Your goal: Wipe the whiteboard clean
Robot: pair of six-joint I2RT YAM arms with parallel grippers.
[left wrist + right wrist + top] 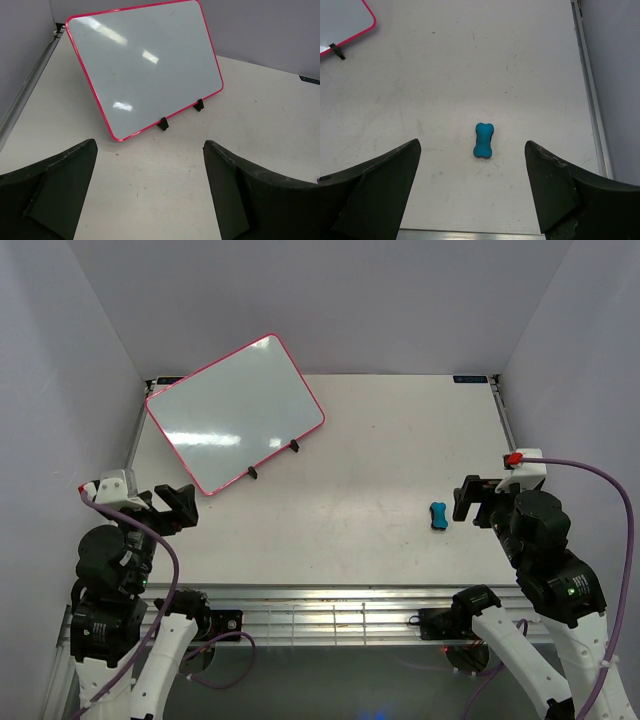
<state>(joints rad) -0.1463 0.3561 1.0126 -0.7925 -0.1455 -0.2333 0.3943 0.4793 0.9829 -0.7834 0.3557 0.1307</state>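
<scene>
The whiteboard (235, 412) with its pink-red frame stands tilted on two small black feet at the back left of the table; its white face (142, 62) shows no writing, and one corner (342, 22) shows in the right wrist view. A small blue bone-shaped eraser (438, 515) lies flat on the table at the right (484, 140). My left gripper (178, 506) hovers open near the front left, short of the board's lower edge (150, 147). My right gripper (470, 500) is open, raised just right of the eraser (472, 147), holding nothing.
The white table (380, 460) is walled in by grey panels on three sides. A metal rail (330, 615) runs along the near edge, and another rail (590, 100) borders the right side.
</scene>
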